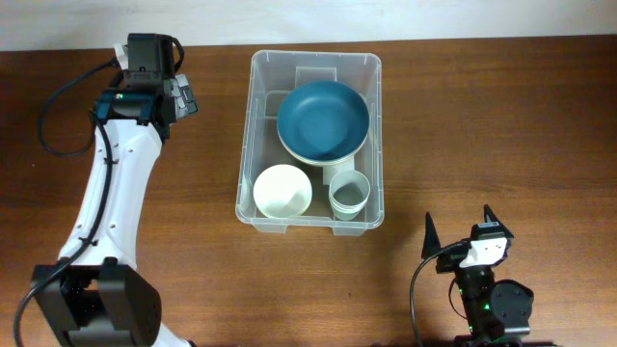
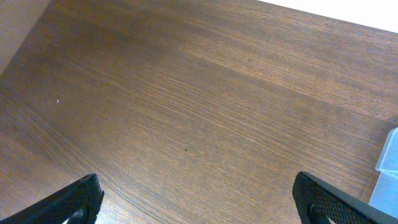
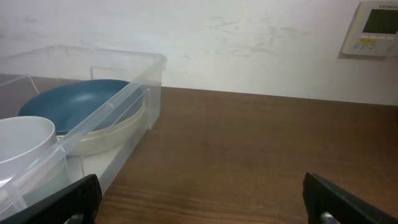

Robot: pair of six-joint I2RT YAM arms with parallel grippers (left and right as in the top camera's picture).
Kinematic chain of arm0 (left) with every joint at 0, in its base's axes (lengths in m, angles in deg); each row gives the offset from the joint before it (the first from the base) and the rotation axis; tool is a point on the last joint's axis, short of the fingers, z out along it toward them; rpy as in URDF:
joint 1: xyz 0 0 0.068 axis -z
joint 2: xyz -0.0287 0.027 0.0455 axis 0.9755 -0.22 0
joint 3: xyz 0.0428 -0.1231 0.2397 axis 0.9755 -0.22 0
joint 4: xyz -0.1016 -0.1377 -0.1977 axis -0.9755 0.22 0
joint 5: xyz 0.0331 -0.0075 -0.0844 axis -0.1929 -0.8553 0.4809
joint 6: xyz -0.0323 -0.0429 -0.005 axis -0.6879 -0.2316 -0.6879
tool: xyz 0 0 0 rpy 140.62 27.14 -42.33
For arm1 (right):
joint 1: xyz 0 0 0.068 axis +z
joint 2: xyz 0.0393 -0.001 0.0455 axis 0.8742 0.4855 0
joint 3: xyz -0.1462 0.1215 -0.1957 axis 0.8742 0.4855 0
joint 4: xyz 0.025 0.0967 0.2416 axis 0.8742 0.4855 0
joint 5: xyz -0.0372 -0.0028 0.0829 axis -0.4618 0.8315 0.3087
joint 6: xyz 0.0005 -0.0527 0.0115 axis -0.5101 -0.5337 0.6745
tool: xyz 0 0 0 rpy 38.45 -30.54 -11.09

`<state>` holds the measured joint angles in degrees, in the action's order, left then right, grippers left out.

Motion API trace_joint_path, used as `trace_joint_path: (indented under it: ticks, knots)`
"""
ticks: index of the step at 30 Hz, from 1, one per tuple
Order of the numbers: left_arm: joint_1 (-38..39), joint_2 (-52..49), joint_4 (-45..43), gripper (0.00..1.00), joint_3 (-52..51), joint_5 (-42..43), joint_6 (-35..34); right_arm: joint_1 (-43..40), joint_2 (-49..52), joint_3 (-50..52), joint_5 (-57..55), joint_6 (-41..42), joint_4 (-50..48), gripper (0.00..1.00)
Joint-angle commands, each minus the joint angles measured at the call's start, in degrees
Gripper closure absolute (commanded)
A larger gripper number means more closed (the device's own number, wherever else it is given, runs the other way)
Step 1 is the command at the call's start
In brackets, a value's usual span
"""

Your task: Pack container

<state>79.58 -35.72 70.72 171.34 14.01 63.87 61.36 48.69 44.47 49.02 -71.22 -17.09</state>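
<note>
The container [image 1: 245,145] sits on the worktop [image 1: 501,116], holding dishes [image 1: 323,120]. Left end effector [image 1: 183,96] and right end effector [image 1: 458,229] both gape empty. Its light, slick plastic likely flexes; the stiffer rim looks best to pinch.

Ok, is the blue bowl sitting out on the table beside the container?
No, the blue bowl lies inside the container, within its clear walls.
</note>
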Motion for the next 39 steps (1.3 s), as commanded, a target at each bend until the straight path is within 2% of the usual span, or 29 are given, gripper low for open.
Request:
trace_joint_path:
  ticks: [1, 10, 17, 23, 31, 39]
  knots:
    - [-0.17, 0.17, -0.11, 0.00, 0.26, -0.79, -0.76, -0.04, -0.66, 0.28, -0.11, 0.07, 0.31, 0.01]
    - [-0.48, 1.51, 0.48, 0.00, 0.26, 3.96, -0.76, -0.04, -0.66, 0.28, -0.11, 0.07, 0.31, 0.01]
    - [-0.44, 9.66, 0.48, 0.00, -0.44, 6.47, -0.76, -0.04, -0.66, 0.28, -0.11, 0.07, 0.31, 0.01]
    - [-0.55, 22.86, 0.50, 0.00, -6.62, 6.49, -0.52, -0.04, -0.66, 0.28, -0.11, 0.07, 0.31, 0.01]
    - [-0.63, 43.32, 2.69, 0.00, -20.81, -0.17, -0.52, -0.04, -0.66, 0.28, -0.11, 0.07, 0.31, 0.01]
    - [1.49, 62.58, 1.36, 0.00, -39.12, 2.25, -0.79, -0.04, -0.66, 0.28, -0.11, 0.07, 0.31, 0.01]
